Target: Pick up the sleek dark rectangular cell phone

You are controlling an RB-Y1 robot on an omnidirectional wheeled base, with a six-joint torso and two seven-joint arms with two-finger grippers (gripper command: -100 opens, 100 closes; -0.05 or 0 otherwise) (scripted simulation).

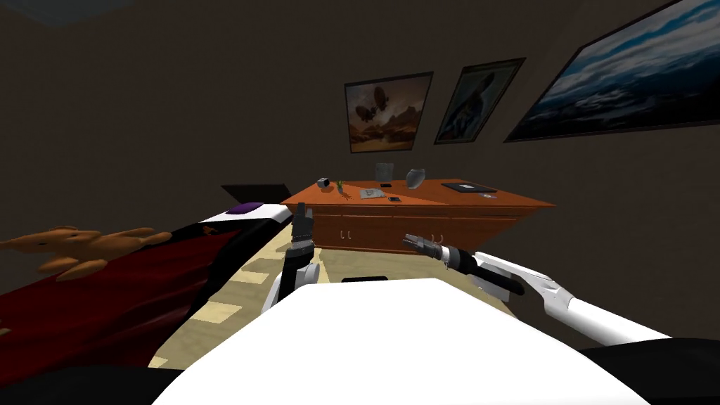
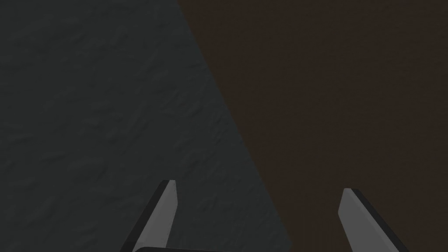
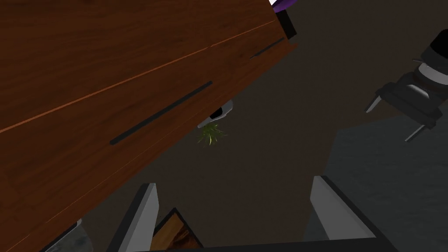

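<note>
A wooden dresser (image 1: 422,214) stands ahead against the wall. Two small dark flat rectangles lie on its top, one (image 1: 394,200) near the front edge and one (image 1: 385,185) further back; I cannot tell which is the cell phone. My left gripper (image 1: 302,208) points upward in front of the dresser's left end, short of it, and in its own view (image 2: 259,186) it is open and empty. My right gripper (image 1: 407,241) points left in front of the dresser, below its top. It is open (image 3: 235,182), facing the drawer fronts (image 3: 109,78), with the left gripper (image 3: 391,122) off to one side.
The dresser top also carries a small plant (image 1: 340,187) (image 3: 212,133), a grey box (image 1: 323,183), a vase (image 1: 415,178), a glass (image 1: 383,171) and a dark flat slab (image 1: 467,187). A bed (image 1: 140,281) with a brown teddy bear (image 1: 70,249) lies to the left.
</note>
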